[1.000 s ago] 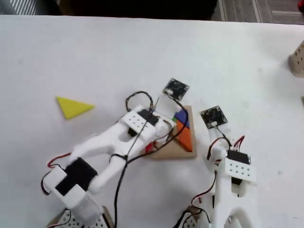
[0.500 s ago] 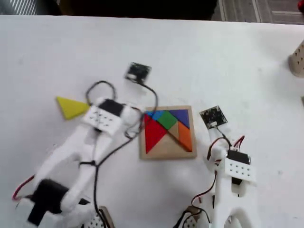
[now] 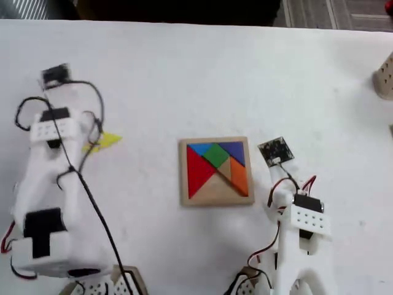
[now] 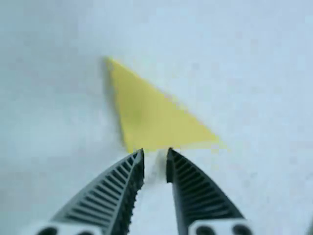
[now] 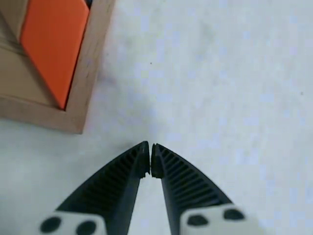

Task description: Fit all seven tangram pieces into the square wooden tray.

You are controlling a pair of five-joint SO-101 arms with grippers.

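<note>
- Nearest the arm bases, the right gripper sits low over the white table. Its jaws are closed together on nothing, just off a corner of the square wooden tray.
- At mid-table the tray holds a red triangle, a light blue piece, a green square, a dark blue piece and an orange piece, all lying flush. A triangular patch of bare wood along the near rim looks unfilled.
- Well to the left of the tray, the yellow triangle lies flat on the table, partly under the left arm in the high view.
- The left gripper hovers at one of the triangle's shorter sides, near its square corner. Its jaws are a narrow way apart and hold nothing.
- The piece looks thin, stiff and light, with a smooth painted face that is likely slippery.
- Because it lies flat, only its edges offer a hold. The jaws would probably need to open wider and pinch across the body, long side against the opposite corner.
- A pinch near a point risks the piece pivoting or squirting out.
</note>
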